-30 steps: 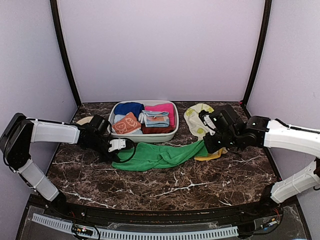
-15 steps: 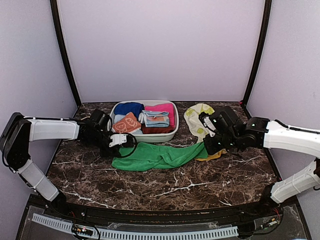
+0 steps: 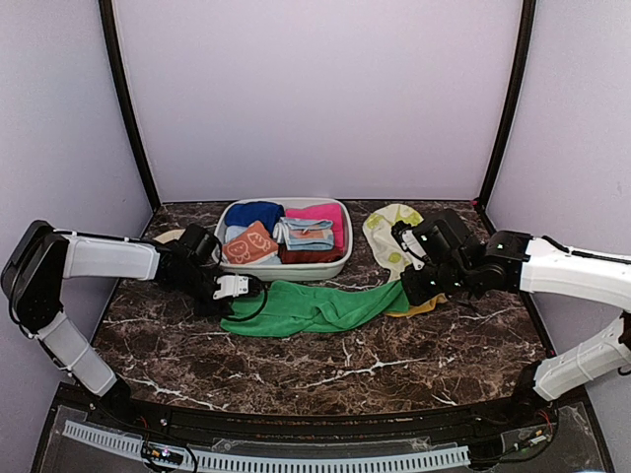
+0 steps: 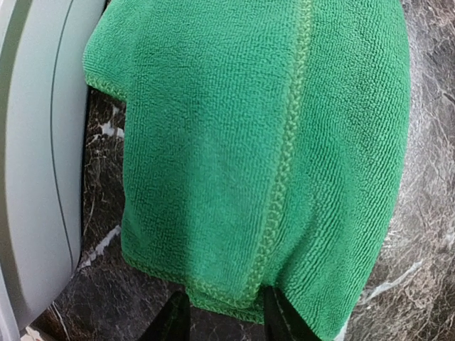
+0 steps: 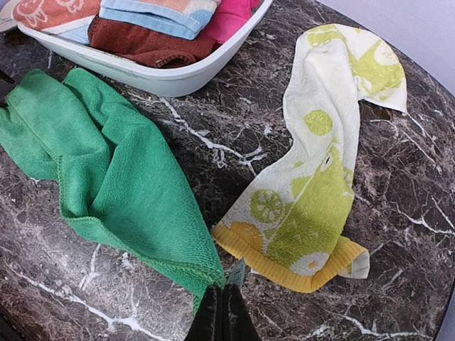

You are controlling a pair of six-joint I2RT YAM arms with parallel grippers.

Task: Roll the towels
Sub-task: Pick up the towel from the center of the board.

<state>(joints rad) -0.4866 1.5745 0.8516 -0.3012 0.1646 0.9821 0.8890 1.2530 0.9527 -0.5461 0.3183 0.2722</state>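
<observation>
The bright green towel (image 3: 315,307) lies stretched left to right on the dark marble table, in front of the tub. My left gripper (image 3: 237,287) is at its left end. In the left wrist view the folded hem of the green towel (image 4: 249,142) sits between the two parted fingers of that gripper (image 4: 227,320). My right gripper (image 5: 223,302) is shut on the right corner of the green towel (image 5: 121,177), by its small tag. The cream towel with yellow-green shapes (image 5: 320,177) lies crumpled just right of that corner, and in the top view the cream towel (image 3: 386,235) is behind the right gripper (image 3: 409,286).
A white tub (image 3: 286,273) at the back centre holds folded blue, pink, striped and orange patterned cloths. Its wall (image 4: 35,177) stands close behind my left gripper. A tan round object (image 3: 166,236) lies at the back left. Purple walls enclose the table.
My left gripper shifted slightly back and then forward again at the towel's left end, and its jaws narrowed a little. The right arm and both towels stayed put.
</observation>
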